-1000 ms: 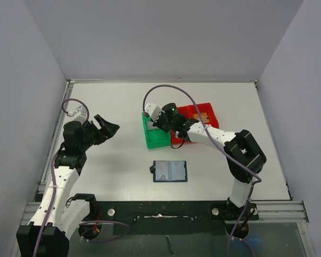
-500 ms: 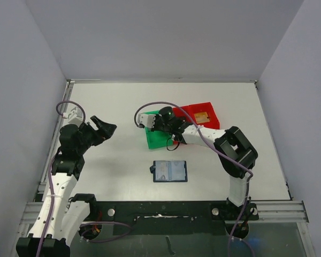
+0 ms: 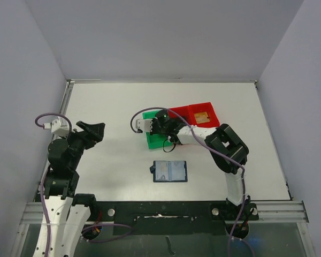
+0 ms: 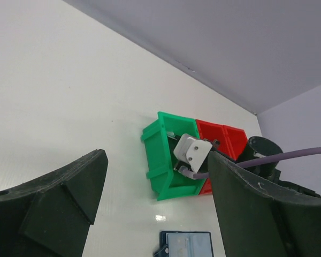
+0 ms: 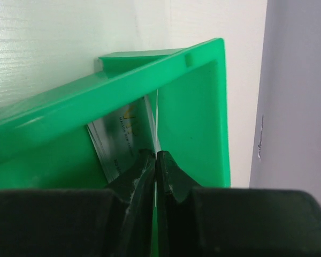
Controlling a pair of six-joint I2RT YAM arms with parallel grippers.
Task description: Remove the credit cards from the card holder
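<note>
The card holder [image 3: 170, 171] lies open and flat on the table, navy with lighter blue panels; it also shows in the left wrist view [image 4: 188, 244]. My right gripper [image 3: 157, 127] reaches into the green bin [image 3: 150, 141]. In the right wrist view it [image 5: 157, 156] is shut on a thin card [image 5: 158, 123] seen edge-on, its colour hidden. A silver-grey card [image 5: 123, 140] leans inside the bin just left of the fingers. A gold-tan card [image 3: 201, 117] lies in the red bin [image 3: 209, 106]. My left gripper [image 3: 94, 128] is open and empty, far left of the bins.
The green bin [image 4: 159, 160] and red bin [image 4: 224, 140] stand side by side at the table's middle back. The right arm's purple cable loops over the green bin. The enclosure walls stand close on the left, right and back.
My right gripper has moved down into the green bin. My left arm has drawn back to the left and upward.
</note>
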